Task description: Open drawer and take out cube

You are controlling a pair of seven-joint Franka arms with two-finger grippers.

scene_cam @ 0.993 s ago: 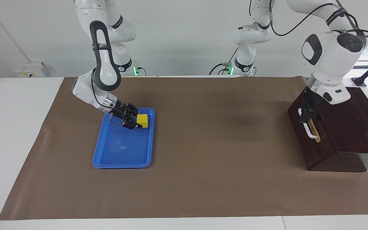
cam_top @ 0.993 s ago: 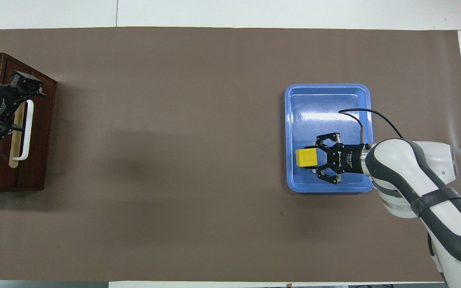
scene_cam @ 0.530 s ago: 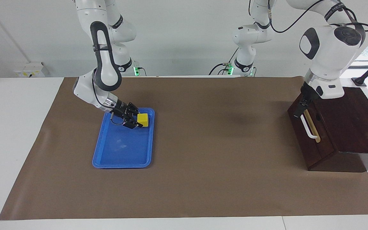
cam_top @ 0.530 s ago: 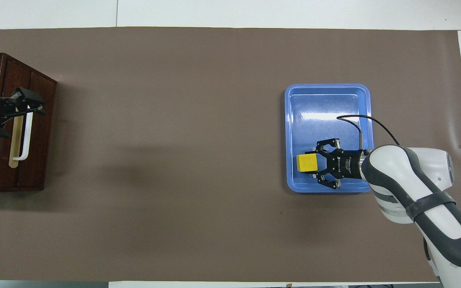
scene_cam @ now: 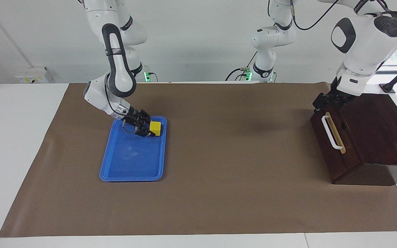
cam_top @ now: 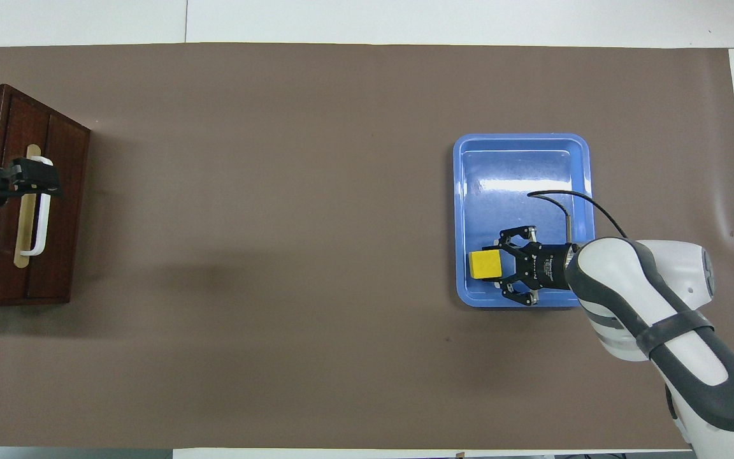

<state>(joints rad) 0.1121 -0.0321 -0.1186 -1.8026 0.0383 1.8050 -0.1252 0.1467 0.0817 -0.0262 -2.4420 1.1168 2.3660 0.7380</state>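
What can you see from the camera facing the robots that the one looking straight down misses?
Only the facing view shows both arms up to their bases and the back wall. Only the overhead view shows the tray's full outline from above. Both show the yellow cube at the right pincer in the tray, and the left pincer by the drawer's white handle.

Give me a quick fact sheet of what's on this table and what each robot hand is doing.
Drawer: dark wooden drawer at the left arm's end of the table, shut, white handle on its front
Cube: yellow cube in the blue tray, at the tray's end nearer the robots
Tray: toward the right arm's end, on the brown table cover
Right hand: right hand low in the tray, around the cube
Left hand: left hand open, over the drawer's upper edge, above the handle
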